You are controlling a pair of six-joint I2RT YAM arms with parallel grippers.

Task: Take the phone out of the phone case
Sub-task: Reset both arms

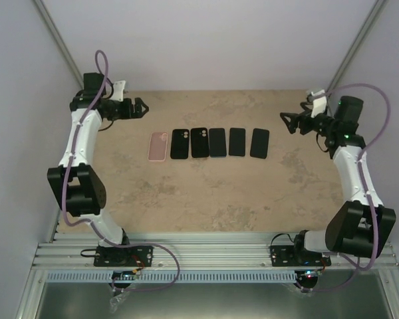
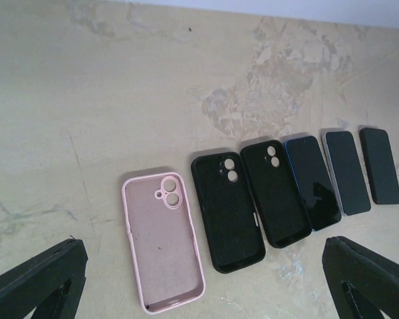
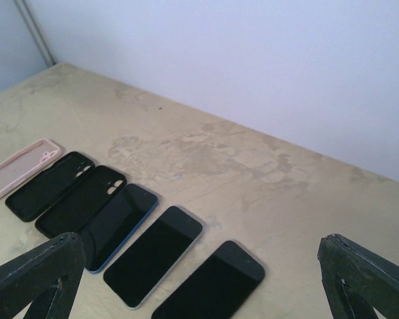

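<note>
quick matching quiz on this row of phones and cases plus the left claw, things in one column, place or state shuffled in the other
Things:
1 pink phone case
2 blue-edged phone
3 silver-edged phone
4 left claw

Places or states:
a open, holding nothing
b second from the row's right end
c left end of the row, empty
d fourth from the row's left end

Pairs: 1-c, 2-d, 3-b, 4-a

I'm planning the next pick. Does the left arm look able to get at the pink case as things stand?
Probably yes. The left hand hangs open near the pink case, which ends the row on that side; nothing lies between, though a black case sits beside it.
</note>
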